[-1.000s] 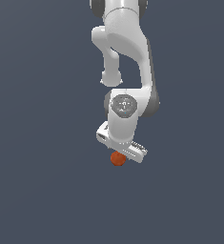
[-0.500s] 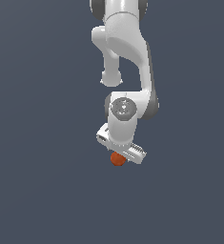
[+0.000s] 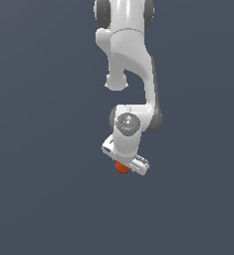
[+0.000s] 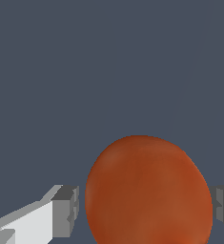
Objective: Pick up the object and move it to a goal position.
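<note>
The object, a small orange-red ball [image 3: 121, 168], sits directly under the white hand in the exterior view. My gripper [image 3: 125, 164] is lowered over it, and the hand hides the ball's upper part. In the wrist view the ball [image 4: 149, 190] fills the space between the two grey fingertips [image 4: 68, 209]. A thin gap shows between one fingertip and the ball, while the other fingertip stands right at the ball's edge. The jaws stand apart on either side of the ball, so the gripper [image 4: 145, 212] is open around it.
The white arm [image 3: 131, 60] comes down from the top of the exterior view. Around it there is only a uniform dark grey-blue surface [image 3: 39, 149], with no other objects or edges in sight.
The wrist and hand have come down toward the ball over the last second. The ball has stayed where it was.
</note>
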Robot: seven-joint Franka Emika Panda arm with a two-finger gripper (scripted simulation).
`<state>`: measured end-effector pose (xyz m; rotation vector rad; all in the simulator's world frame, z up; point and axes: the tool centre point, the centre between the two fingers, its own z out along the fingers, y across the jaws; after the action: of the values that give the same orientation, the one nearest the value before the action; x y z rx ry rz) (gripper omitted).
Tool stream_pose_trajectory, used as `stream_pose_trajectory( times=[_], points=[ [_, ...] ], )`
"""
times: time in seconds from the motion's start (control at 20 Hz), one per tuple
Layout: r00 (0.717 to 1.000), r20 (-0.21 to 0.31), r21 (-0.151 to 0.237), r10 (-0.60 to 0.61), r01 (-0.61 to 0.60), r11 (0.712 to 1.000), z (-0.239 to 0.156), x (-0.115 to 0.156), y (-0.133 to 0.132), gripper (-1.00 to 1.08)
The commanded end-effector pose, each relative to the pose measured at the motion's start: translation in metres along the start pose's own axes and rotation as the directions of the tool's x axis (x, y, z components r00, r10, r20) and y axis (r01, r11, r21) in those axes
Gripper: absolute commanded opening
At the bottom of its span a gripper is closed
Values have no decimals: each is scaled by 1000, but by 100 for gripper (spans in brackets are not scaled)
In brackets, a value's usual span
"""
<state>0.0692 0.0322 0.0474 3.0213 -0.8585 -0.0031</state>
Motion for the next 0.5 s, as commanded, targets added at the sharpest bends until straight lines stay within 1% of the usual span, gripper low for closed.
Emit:
stream_pose_trajectory(
  times=[0.0, 0.05, 0.1, 0.45],
  points=[
    [1000, -2, 1, 0, 0, 1000, 1, 1, -1, 100],
    [1000, -2, 1, 0, 0, 1000, 0, 1, -1, 100],
    [1000, -2, 1, 0, 0, 1000, 0, 1, -1, -100],
    [1000, -2, 1, 0, 0, 1000, 0, 1, -1, -100]
  ],
)
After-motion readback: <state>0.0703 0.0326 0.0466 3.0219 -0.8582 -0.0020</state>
